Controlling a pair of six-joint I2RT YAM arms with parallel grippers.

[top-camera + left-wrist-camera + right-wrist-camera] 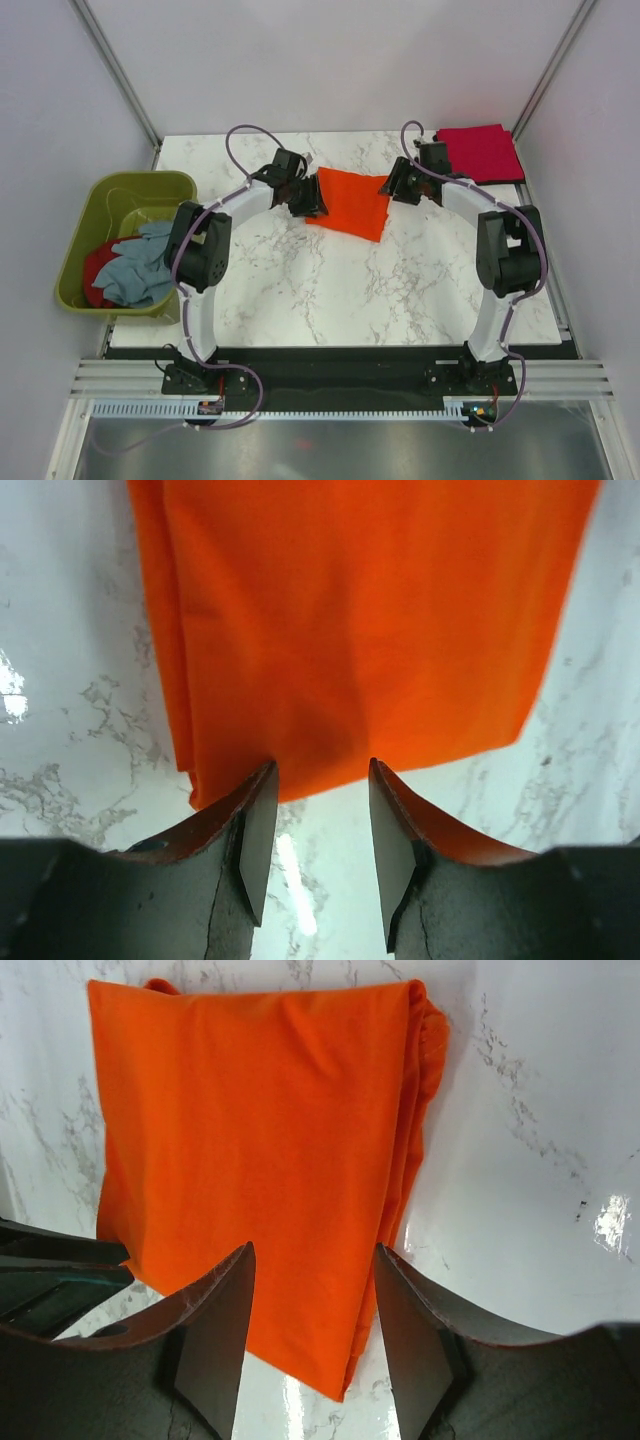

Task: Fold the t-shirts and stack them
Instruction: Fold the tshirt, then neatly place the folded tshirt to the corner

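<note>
A bright orange t-shirt (pixel 350 203) lies folded into a rectangle on the marble table (pixel 330 290), toward the back. My left gripper (pixel 306 200) hovers at its left edge. In the left wrist view the left gripper (pixel 322 770) is open, its fingertips just over the hem of the orange t-shirt (pixel 360 620), holding nothing. My right gripper (pixel 397 186) is at the shirt's right edge. Seen from the right wrist, it (pixel 314 1252) is also open above a corner of the orange t-shirt (pixel 260 1140), not clamped on it. A crimson t-shirt (pixel 480 152) lies folded at the back right.
An olive-green tub (pixel 100 205) stands off the table's left edge, holding a crumpled grey-blue t-shirt (pixel 140 265) and a red t-shirt (pixel 95 278). Part of the left arm (pixel 50 1275) shows at the left of the right wrist view. Walls enclose the back and sides.
</note>
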